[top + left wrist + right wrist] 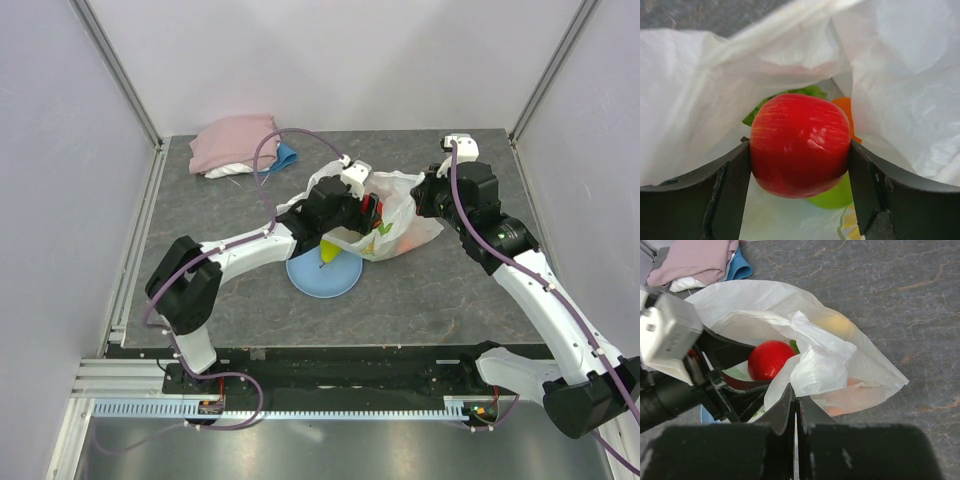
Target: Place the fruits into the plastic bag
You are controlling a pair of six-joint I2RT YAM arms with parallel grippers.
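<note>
My left gripper (800,155) is opening around the red apple (800,145) inside the mouth of the white plastic bag (900,100). Below it in the bag lie a green apple (834,196), an orange (844,107) and a bit of green leaf (810,91). My right gripper (795,392) is shut on the bag's edge (815,370) and holds it up. The red apple also shows in the right wrist view (770,360). A yellow mango (836,325) shows through the bag wall. In the top view the bag (400,215) is mid-table, and a pear (329,253) sits on the light-blue plate (325,275).
A folded pink cloth (232,142) over a blue one (288,155) lies at the back left. The plate touches the bag's near left side. The left arm (250,250) reaches across from the left.
</note>
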